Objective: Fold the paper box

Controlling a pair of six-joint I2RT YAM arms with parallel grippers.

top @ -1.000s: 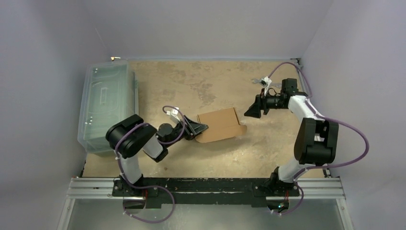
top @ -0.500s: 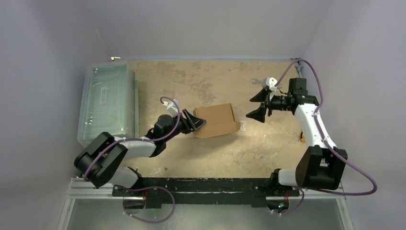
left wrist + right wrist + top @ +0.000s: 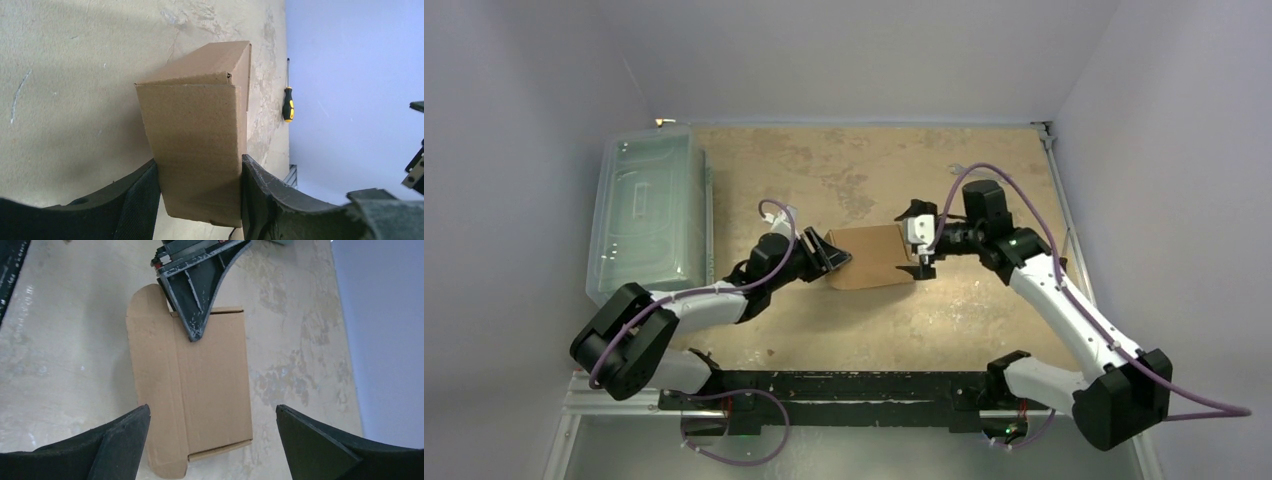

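Note:
The paper box (image 3: 871, 256) is brown cardboard, folded into a small flat rectangle held above the tabletop, with one rounded flap (image 3: 150, 390) spread out along its near side. My left gripper (image 3: 829, 255) is shut on the box's left end. In the left wrist view both pads press its side walls, left gripper (image 3: 198, 165), box (image 3: 200, 115). My right gripper (image 3: 917, 240) stands open at the box's right end. In the right wrist view its fingers (image 3: 125, 440) are spread wider than the box (image 3: 210, 380) and do not touch it, right gripper (image 3: 212, 410).
A large clear plastic bin (image 3: 649, 215) stands along the table's left edge. A yellow-and-black screwdriver (image 3: 287, 105) lies on the table beyond the box, toward the right wall. Grey walls close in the far, left and right sides.
My right arm has swung in from the right to the box's right end, and its jaws have spread wider. My left gripper has barely moved, still gripping the box, which shifted slightly left.

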